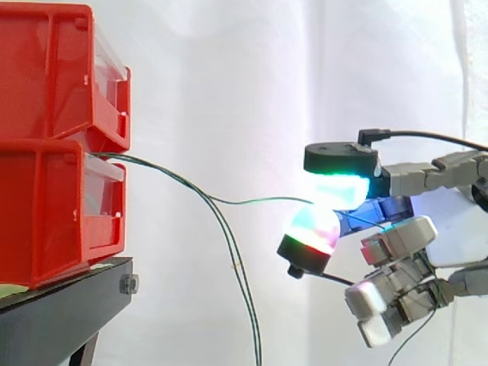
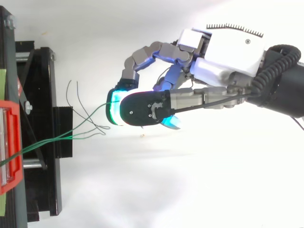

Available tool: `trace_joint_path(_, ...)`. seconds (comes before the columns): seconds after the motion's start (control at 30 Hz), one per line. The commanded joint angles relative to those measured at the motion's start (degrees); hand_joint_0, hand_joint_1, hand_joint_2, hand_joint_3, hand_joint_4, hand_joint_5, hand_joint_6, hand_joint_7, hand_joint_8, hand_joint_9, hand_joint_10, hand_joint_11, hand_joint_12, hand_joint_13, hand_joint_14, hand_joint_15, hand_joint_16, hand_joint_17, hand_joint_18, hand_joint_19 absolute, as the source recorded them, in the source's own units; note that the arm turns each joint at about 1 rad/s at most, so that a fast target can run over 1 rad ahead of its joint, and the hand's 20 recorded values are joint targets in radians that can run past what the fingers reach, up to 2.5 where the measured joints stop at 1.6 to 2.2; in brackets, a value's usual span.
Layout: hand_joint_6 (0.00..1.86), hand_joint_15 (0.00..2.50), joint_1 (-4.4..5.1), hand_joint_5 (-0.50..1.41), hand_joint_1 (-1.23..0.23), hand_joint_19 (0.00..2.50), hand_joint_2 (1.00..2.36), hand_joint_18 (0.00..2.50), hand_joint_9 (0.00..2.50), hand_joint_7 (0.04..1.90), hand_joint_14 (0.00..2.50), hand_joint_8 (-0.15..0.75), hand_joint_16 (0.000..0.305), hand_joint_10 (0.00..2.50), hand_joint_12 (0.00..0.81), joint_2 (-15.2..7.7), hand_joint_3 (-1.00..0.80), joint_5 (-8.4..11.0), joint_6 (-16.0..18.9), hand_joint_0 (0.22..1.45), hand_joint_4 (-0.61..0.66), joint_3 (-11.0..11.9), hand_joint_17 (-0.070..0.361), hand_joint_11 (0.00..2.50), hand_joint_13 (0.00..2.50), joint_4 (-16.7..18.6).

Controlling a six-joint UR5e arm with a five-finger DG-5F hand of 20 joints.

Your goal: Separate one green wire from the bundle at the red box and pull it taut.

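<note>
Thin green wires come out between the two stacked red bins (image 1: 53,206) at the left. One green wire (image 1: 244,201) runs right from there, with a slight sag, to my hand (image 1: 457,229). Two glowing fingertips (image 1: 335,189) pinch it partway along. The other wires of the bundle (image 1: 238,267) hang down loose below it. From above, the held wire (image 2: 71,133) stretches from the red bin (image 2: 10,142) to the hand (image 2: 228,52), and loose wire ends (image 2: 76,95) curl beside it. The remaining fingers are curled under the palm.
The bins rest on a black stand (image 1: 65,305) whose frame (image 2: 40,95) lies along the left in the top view. A white curtain is behind, and open space lies between the stand and the hand.
</note>
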Motion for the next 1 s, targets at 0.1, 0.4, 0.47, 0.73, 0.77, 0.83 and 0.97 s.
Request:
trace_joint_path(0.1, 0.92, 1.18, 0.02, -0.14, -0.73, 0.68, 1.02, 0.79, 1.38, 0.94, 0.03, 0.248, 0.045, 0.25, 0.338, -0.08, -0.12, -0.28, 0.70, 0.62, -0.02, -3.03, 0.102, 1.59, 1.20, 3.38)
trace_joint_path(0.4, 0.92, 1.51, 0.11, -0.14, -0.73, 0.82, 1.02, 0.90, 1.36, 0.92, 0.01, 0.260, 0.040, 0.26, 0.282, -0.08, -0.12, -0.10, -0.88, 0.63, -0.01, -3.21, 0.090, 1.53, 1.35, 7.77)
trace_joint_path(0.47, 0.92, 1.45, 0.11, -0.14, -0.73, 1.06, 1.02, 1.05, 1.38, 0.92, 0.58, 0.261, 0.038, 0.28, 0.275, 0.01, -0.12, -0.28, -0.79, 0.63, -0.01, -3.12, 0.086, 1.54, 1.38, 7.86)
trace_joint_path(0.73, 0.92, 0.91, 0.11, -0.14, -0.74, 1.95, 1.02, 1.36, 1.40, 0.92, 2.50, 0.259, 0.031, 0.44, 0.290, -0.08, -0.12, -0.19, -0.88, 0.65, 0.01, -3.21, 0.070, 1.49, 1.13, 7.69)
trace_joint_path(0.77, 0.92, 0.91, 0.11, -0.14, -0.74, 1.98, 1.02, 1.37, 1.40, 0.92, 2.50, 0.266, 0.032, 0.45, 0.284, -0.08, -0.12, -0.10, -0.88, 0.65, 0.01, -3.21, 0.073, 1.48, 1.12, 7.60)
trace_joint_path(0.83, 0.92, 0.91, 0.11, -0.14, -0.75, 2.01, 1.02, 1.39, 1.40, 0.92, 2.50, 0.265, 0.032, 0.46, 0.283, 0.01, -0.12, -0.10, -0.88, 0.65, 0.01, -3.12, 0.072, 1.49, 1.11, 7.60)
trace_joint_path(0.97, 0.92, 0.92, 0.11, -0.14, -0.75, 2.02, 1.02, 1.39, 1.40, 0.92, 2.50, 0.263, 0.032, 0.45, 0.285, 0.01, -0.13, -0.10, -0.88, 0.65, 0.01, -3.21, 0.071, 1.49, 1.11, 7.60)
